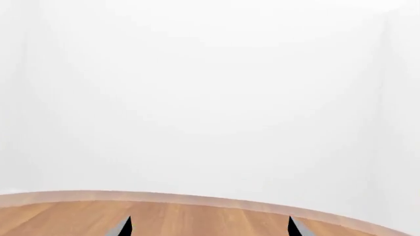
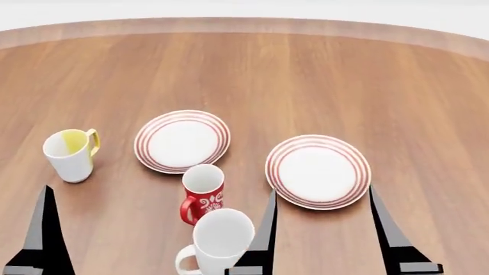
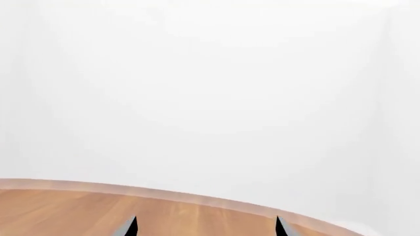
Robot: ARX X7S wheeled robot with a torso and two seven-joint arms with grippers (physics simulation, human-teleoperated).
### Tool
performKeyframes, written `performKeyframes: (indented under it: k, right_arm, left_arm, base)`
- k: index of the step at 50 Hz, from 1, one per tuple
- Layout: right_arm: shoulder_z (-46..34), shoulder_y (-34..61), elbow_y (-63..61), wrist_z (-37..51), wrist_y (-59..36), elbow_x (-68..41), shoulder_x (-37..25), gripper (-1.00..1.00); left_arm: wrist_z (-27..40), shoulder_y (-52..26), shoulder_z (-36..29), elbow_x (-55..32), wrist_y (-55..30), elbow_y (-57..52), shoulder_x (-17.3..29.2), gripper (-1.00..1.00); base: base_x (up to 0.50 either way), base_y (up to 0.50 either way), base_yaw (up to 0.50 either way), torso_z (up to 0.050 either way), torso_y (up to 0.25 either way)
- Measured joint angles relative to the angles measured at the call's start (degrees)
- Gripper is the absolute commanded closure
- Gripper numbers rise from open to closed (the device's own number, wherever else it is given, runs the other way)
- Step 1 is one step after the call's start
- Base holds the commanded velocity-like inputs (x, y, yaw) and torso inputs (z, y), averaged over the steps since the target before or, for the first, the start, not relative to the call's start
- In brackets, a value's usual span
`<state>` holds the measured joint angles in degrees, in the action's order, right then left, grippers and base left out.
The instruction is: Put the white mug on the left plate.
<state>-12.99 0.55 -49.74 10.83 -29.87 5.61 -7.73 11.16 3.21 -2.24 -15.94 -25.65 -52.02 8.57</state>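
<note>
The white mug stands upright at the near edge of the wooden table, with its handle toward the near left. The left plate, white with red rings, lies further back and a little left, bare. My right gripper is open and empty; its left finger stands just right of the mug. One finger of my left gripper shows at the near left. The left wrist view shows the left gripper open over bare wood, and the right wrist view shows the right gripper likewise.
A small red patterned mug stands between the white mug and the left plate. A white mug with yellow inside stands at the left. The second ringed plate lies at the right. The table's far edge meets a white wall.
</note>
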Motion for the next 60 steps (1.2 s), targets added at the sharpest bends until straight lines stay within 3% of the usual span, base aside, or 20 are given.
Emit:
performKeyframes:
  k: [39,47,60]
  right_arm:
    - [-0.79,1.3,-2.5,2.66,-3.29,-2.37,-1.53,-1.0]
    - [-1.21,1.32,-2.41,3.37,-2.98,-2.27,-2.04,-1.0]
    - [-3.12,1.94,-2.28,4.02,-4.5,-1.03,-3.21,-1.0]
  left_arm:
    - [2.86,-0.2,-1.05,-1.31,0.19,-1.52,2.25,-1.0]
    - [3.3,-0.29,-1.16,-1.63,0.36,-1.5,2.64,-1.0]
    - [3.86,-0.27,-1.49,-2.06,0.83,-1.25,3.23,-1.0]
  base:
    - [0.5,0.0,0.0,0.0,0.001]
    - [0.0,0.02,0.0,0.0,0.002]
    - [0.0,0.5,0.0,0.0,0.0]
